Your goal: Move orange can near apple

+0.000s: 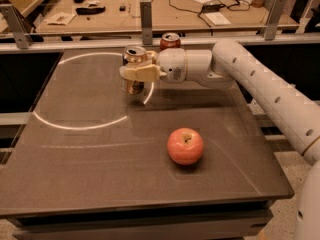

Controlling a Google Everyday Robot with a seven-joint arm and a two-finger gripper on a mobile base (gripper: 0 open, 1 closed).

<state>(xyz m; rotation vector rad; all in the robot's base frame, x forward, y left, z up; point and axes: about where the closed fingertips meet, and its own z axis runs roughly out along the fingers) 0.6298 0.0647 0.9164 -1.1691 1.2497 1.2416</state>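
Note:
The golden-orange can (132,86) with a silver top stands upright in the far middle of the dark table (75,154). My gripper (129,71) reaches in from the right and is shut on the can at mid-height, with one tan finger (141,73) across its front. The can's base is at or just above the table surface; I cannot tell which. The round reddish apple (185,145) sits on the table nearer the front and to the right of the can, well apart from it.
A red can (170,40) stands at the table's back edge, just behind my wrist. A white arc (80,126) is marked on the table's left half. A rail with metal posts (146,15) and a cluttered workbench lie behind. The table's front edge is near.

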